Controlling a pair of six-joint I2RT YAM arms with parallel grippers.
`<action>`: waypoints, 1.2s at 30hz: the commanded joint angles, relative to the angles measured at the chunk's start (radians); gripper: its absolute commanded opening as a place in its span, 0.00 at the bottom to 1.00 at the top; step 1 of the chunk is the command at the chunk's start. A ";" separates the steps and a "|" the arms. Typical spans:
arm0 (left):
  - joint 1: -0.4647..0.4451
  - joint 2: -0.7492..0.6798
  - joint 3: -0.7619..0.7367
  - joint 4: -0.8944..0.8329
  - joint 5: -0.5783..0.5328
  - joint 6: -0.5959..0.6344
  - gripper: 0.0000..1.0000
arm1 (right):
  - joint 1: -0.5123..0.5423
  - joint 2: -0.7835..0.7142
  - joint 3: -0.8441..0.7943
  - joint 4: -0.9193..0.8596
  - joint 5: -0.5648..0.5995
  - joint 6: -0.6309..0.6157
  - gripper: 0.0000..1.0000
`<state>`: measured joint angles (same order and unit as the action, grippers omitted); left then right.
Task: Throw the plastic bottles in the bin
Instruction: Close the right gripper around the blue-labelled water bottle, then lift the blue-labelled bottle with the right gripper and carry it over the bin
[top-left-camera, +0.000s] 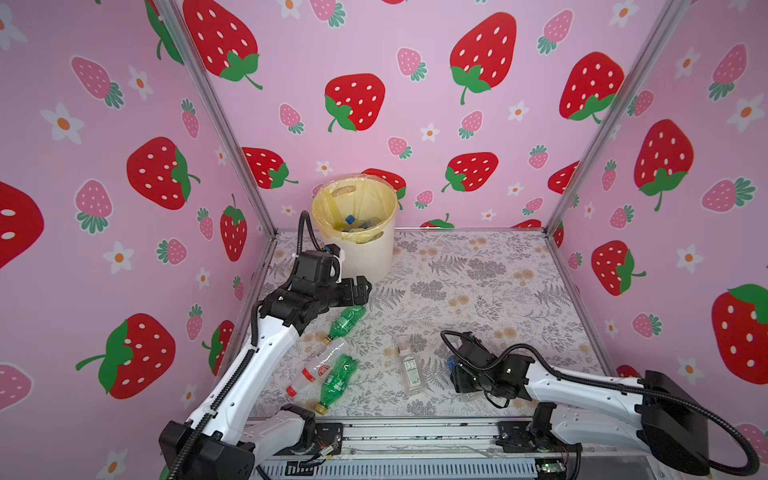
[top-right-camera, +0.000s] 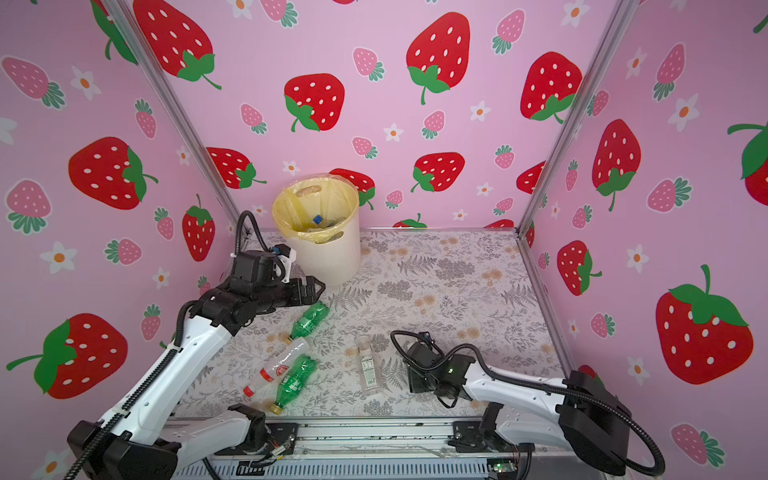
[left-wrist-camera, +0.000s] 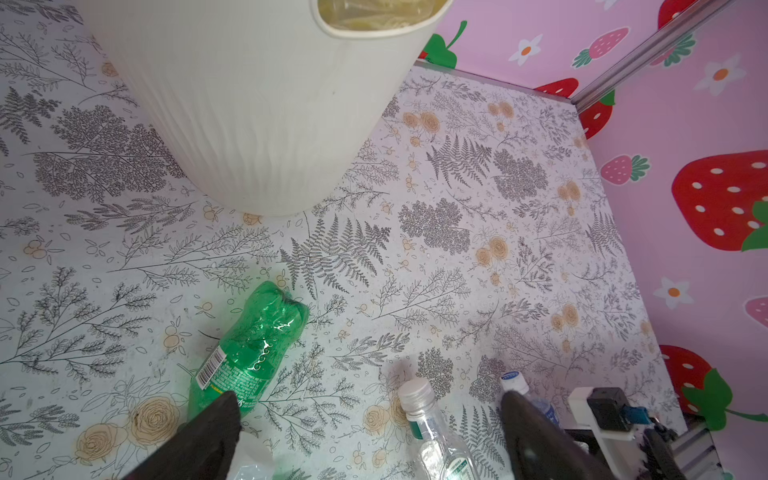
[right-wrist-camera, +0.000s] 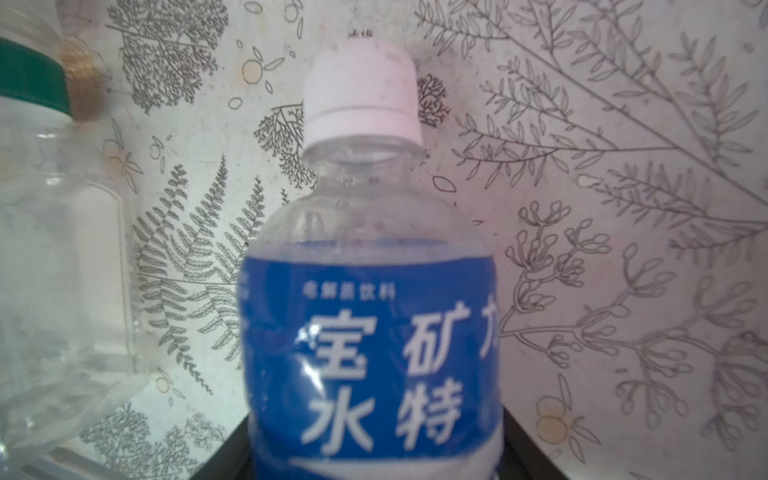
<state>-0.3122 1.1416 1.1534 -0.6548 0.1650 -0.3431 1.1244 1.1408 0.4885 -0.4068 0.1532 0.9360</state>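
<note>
Gripping a blue-labelled bottle (right-wrist-camera: 370, 332) by its sides near the front edge of the tabletop (top-left-camera: 498, 270), the right jaws sit low beside a clear white-capped bottle (top-left-camera: 409, 365) lying flat. The left jaws hang wide open over a green bottle (top-left-camera: 345, 320) near the left edge, where a red-labelled clear bottle (top-left-camera: 318, 368) and a second green bottle (top-left-camera: 337, 380) lie side by side. The cream ribbed bin (top-left-camera: 365, 257), lined with a yellowish bag (top-left-camera: 332, 195), stands in the far left corner, holding several bottles (top-left-camera: 353, 222), blue caps showing.
</note>
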 joint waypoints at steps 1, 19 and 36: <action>0.001 -0.002 0.014 -0.008 -0.016 0.013 0.99 | 0.008 0.011 0.021 0.017 0.031 0.024 0.59; 0.023 0.006 0.017 -0.026 -0.080 -0.021 0.99 | 0.008 0.067 0.151 0.045 0.098 -0.019 0.58; 0.050 0.006 0.021 -0.045 -0.094 -0.027 0.99 | -0.054 0.160 0.425 0.068 0.168 -0.195 0.58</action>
<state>-0.2687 1.1416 1.1534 -0.6655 0.0860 -0.3668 1.0927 1.2953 0.8650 -0.3569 0.2920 0.7898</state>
